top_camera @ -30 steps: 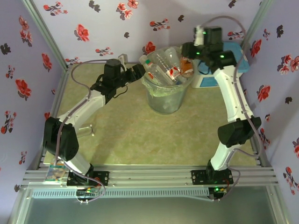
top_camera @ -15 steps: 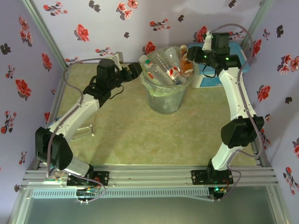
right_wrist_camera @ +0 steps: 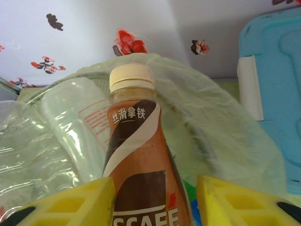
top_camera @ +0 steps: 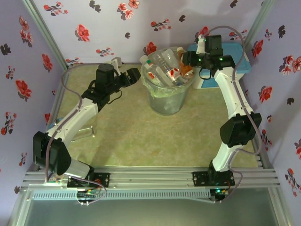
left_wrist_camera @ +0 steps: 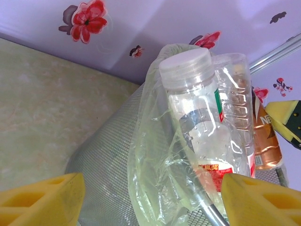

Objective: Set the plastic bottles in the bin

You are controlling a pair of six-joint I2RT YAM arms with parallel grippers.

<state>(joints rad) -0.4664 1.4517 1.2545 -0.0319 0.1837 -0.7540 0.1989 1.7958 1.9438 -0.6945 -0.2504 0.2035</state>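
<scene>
The bin (top_camera: 164,99), a mesh bucket lined with a pale green bag, stands at the back centre, heaped with clear plastic bottles (top_camera: 162,68). My left gripper (top_camera: 133,75) is open just left of the rim. In the left wrist view its gripper (left_wrist_camera: 153,193) frames the bin wall (left_wrist_camera: 101,155), a white-capped clear bottle (left_wrist_camera: 197,117) and the bag. My right gripper (top_camera: 185,59) hovers at the bin's right rim. A brown coffee bottle (right_wrist_camera: 136,155) stands between its jaws (right_wrist_camera: 155,197). The left pad (right_wrist_camera: 75,202) touches it and a gap shows beside the right pad (right_wrist_camera: 235,202).
A white box with a light-blue lid (top_camera: 235,61) sits right of the bin, close behind the right arm. A clear object (top_camera: 84,133) lies on the table under the left arm. Flowered walls close in the back and both sides.
The right gripper has come down and left over the bin's rim with the brown bottle, and its jaws have widened slightly. The left arm has drawn back a little to the left.
</scene>
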